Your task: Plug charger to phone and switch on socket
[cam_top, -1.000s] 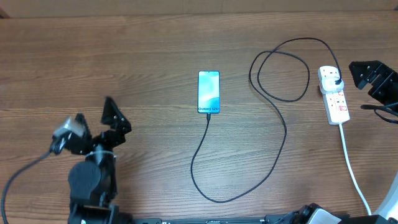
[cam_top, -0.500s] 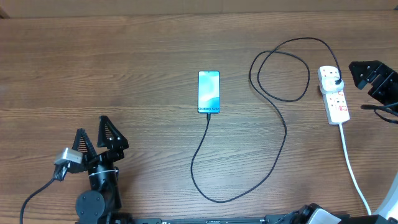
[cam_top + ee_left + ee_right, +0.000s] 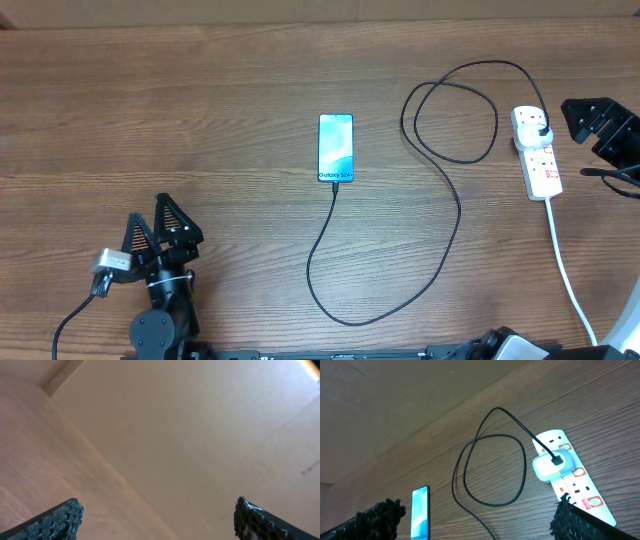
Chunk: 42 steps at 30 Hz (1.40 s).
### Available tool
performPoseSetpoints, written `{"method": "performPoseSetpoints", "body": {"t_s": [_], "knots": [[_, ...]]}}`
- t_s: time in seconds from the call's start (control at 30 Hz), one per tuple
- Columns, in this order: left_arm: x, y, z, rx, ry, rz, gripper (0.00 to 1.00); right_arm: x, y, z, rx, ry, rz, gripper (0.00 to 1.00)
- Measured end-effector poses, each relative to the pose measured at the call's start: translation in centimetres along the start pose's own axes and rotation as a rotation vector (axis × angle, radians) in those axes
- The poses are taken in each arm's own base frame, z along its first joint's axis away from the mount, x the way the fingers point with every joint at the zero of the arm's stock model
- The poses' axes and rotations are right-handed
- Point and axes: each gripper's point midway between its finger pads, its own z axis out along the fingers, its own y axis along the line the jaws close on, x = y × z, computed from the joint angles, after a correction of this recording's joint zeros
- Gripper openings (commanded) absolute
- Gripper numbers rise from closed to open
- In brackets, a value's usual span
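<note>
The phone (image 3: 336, 148) lies flat mid-table, its blue-teal screen up; it also shows in the right wrist view as the phone (image 3: 420, 512). The charger (image 3: 455, 205), a thin black cable, meets the phone's near short end, sweeps toward the front edge, loops, and ends in a plug head (image 3: 541, 128) seated in the socket (image 3: 540, 160). The socket (image 3: 572, 480) is a white strip with red switches; whether they are on or off cannot be told. My left gripper (image 3: 157, 232) stands open over bare wood at the front left. My right gripper (image 3: 475, 527) is open, just right of the socket.
A thick white cord (image 3: 568, 275) runs from the socket toward the front right edge. The charger's loop (image 3: 492, 467) lies between phone and socket. The left wrist view holds only blurred tan surface between its fingertips (image 3: 60, 517).
The left arm has drawn back toward the front edge and its open gripper has turned to point away from me. The right arm, phone, charger and socket have not moved.
</note>
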Motion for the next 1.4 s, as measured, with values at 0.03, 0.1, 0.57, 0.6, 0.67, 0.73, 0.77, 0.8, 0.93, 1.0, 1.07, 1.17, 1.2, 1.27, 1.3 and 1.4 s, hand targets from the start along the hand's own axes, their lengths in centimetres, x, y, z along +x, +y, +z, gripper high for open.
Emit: {"method": "performPoseSetpoints", "body": {"t_s": [0.03, 0.1, 0.57, 0.6, 0.67, 0.73, 0.77, 0.8, 0.93, 1.0, 1.07, 1.17, 1.2, 1.27, 1.3, 1.4], "knots": [[0.4, 0.3, 0.0, -0.013, 0.014, 0.003, 1.0, 0.0, 0.0, 0.0, 0.0, 0.0, -0.001, 1.0], [0.9, 0.9, 0.0, -0.035, 0.035, 0.007, 1.0, 0.0, 0.0, 0.0, 0.0, 0.0, -0.001, 1.0], [4.8, 3.4, -0.6, -0.084, 0.223, 0.237, 1.0, 0.0, 0.0, 0.0, 0.0, 0.0, -0.001, 1.0], [5.0, 3.2, -0.7, -0.067, 0.238, 0.274, 1.0, 0.0, 0.0, 0.0, 0.0, 0.0, -0.001, 1.0], [5.6, 2.9, -0.8, -0.024, 0.272, 0.371, 1.0, 0.0, 0.0, 0.0, 0.0, 0.0, 0.0, 1.0], [6.1, 2.5, -0.9, 0.012, 0.295, 0.444, 1.0, 0.0, 0.0, 0.0, 0.0, 0.0, -0.001, 1.0], [6.3, 2.4, -0.9, 0.025, 0.304, 0.475, 1.0, 0.0, 0.0, 0.0, 0.0, 0.0, -0.001, 1.0], [6.4, 2.3, -1.0, 0.038, 0.31, 0.5, 1.0, 0.0, 0.0, 0.0, 0.0, 0.0, 0.0, 1.0], [6.8, 2.0, -1.1, 0.075, 0.324, 0.598, 1.0, 0.0, 0.0, 0.0, 0.0, 0.0, -0.001, 1.0], [6.9, 2.0, -1.1, 0.086, 0.329, 0.635, 1.0, 0.0, 0.0, 0.0, 0.0, 0.0, 0.0, 1.0], [6.9, 2.0, -1.1, 0.093, 0.331, 0.656, 1.0, 0.0, 0.0, 0.0, 0.0, 0.0, 0.0, 1.0], [7.0, 1.9, -1.1, 0.101, 0.333, 0.672, 1.0, 0.0, 0.0, 0.0, 0.0, 0.0, -0.001, 1.0], [7.0, 1.9, -1.1, 0.103, 0.333, 0.676, 1.0, 0.0, 0.0, 0.0, 0.0, 0.0, -0.001, 1.0], [7.0, 1.9, -1.1, 0.105, 0.333, 0.684, 1.0, 0.0, 0.0, 0.0, 0.0, 0.0, -0.001, 1.0], [7.0, 1.9, -1.1, 0.105, 0.333, 0.688, 1.0, 0.0, 0.0, 0.0, 0.0, 0.0, -0.001, 1.0], [7.0, 1.9, -1.1, 0.106, 0.333, 0.691, 1.0, 0.0, 0.0, 0.0, 0.0, 0.0, -0.001, 1.0]]}}
